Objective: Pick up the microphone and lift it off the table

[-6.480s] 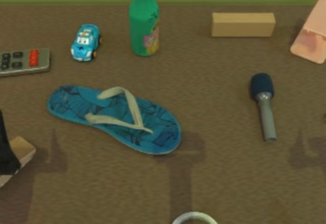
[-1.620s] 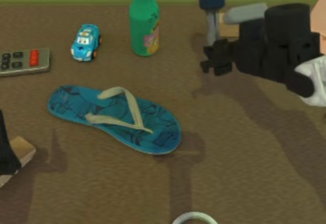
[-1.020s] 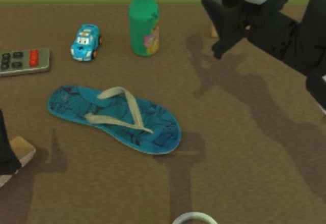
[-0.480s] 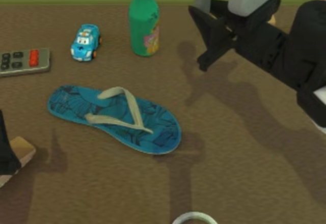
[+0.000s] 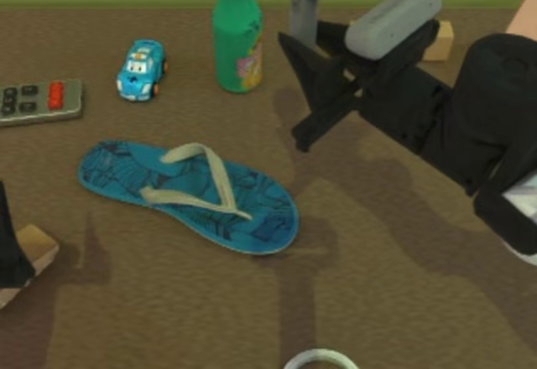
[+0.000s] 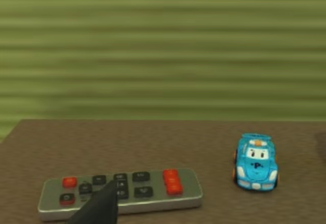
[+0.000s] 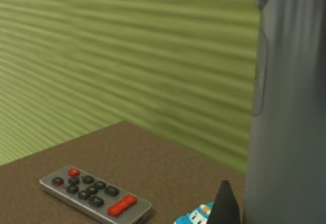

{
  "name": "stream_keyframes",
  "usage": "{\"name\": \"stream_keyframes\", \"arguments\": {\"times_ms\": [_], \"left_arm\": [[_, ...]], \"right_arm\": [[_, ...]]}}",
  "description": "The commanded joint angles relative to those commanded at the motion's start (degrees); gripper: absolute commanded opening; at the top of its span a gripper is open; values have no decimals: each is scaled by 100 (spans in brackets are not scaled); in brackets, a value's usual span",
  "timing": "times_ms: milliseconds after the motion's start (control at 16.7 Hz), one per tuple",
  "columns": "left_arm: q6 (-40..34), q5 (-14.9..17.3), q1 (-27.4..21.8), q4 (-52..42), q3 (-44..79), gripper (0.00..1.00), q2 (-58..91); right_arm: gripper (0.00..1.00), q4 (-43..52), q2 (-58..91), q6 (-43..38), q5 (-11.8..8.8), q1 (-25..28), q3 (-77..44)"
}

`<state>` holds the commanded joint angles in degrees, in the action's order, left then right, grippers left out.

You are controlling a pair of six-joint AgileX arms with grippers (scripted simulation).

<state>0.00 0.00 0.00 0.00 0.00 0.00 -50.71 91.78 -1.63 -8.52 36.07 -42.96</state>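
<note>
My top camera looks down at a slant on the bench (image 5: 168,302) from well above. My left wrist camera sits low, facing the green striped wall. My right wrist camera sits higher and tilted. All three share the remote (image 5: 40,101) (image 6: 119,193) (image 7: 94,192) and toy car (image 5: 141,69) (image 6: 256,161) (image 7: 196,215).

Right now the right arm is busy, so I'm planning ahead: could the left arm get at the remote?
Probably yes: the remote lies uncovered on the table's left side, near the left arm; nothing stands between them.
</note>
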Motion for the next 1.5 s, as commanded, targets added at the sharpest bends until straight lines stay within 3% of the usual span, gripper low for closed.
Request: {"name": "stream_keyframes", "arguments": {"times_ms": [660, 900, 1500], "left_arm": [[5, 125, -93, 103, 151, 100, 198], [28, 682, -501, 580, 855, 100, 1301], [62, 2562, -1879, 2101, 3145, 100, 5565]], "right_arm": [[0, 0, 0, 0, 0, 0, 0], [0, 0, 0, 0, 0, 0, 0], [0, 0, 0, 0, 0, 0, 0]]}}
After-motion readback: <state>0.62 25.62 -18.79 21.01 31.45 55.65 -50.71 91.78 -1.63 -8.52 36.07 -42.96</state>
